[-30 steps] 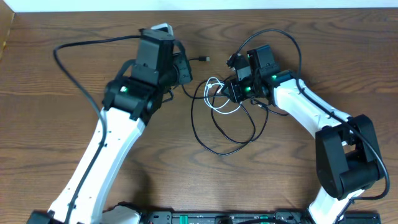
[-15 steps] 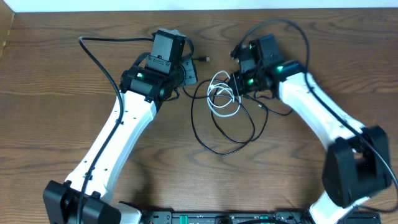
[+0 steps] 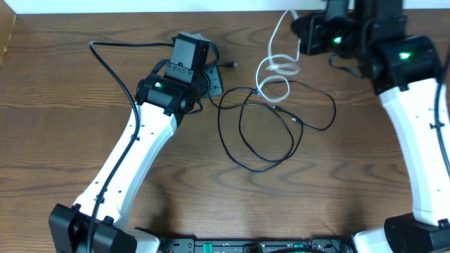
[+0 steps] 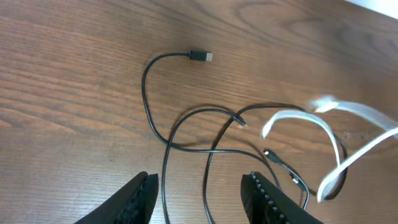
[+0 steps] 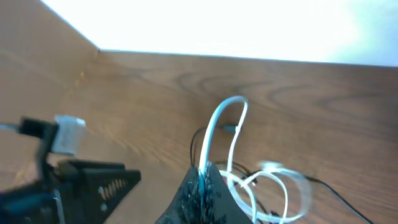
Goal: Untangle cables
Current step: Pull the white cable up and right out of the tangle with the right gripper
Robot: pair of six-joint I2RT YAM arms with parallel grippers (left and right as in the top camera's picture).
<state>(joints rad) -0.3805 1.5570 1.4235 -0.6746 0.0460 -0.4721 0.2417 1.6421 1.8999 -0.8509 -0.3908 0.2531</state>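
Dark wood-grain worktop [image 3: 70, 161], two white-shelled arms over it. The left arm [image 3: 133, 161] comes up from the near left corner on a diagonal, and its wrist ends a bit left of middle, toward the far edge. The left hand [image 3: 213, 79] points right. Its fingers [image 4: 142, 198] stand apart with nothing gripped, and strands of the black cable [image 3: 242, 133] just run along the wood below the gap.

The right arm [image 3: 415, 133] goes up the right side from the near right corner and bends inward, so the right hand [image 3: 304, 31] sits at the far edge, right of middle. That one's pinched closed on the white cable [image 3: 271, 67], which hangs from it in a couple of loops down to the black one.

The black cable lies flat in big overlapping loops around the middle of the worktop. One plug [image 3: 230, 66] lies toward the far edge, just beside the left hand. White crosses black there, but I can't tell if they're hooked together. Green lights [image 3: 158, 86] glow on both arms.
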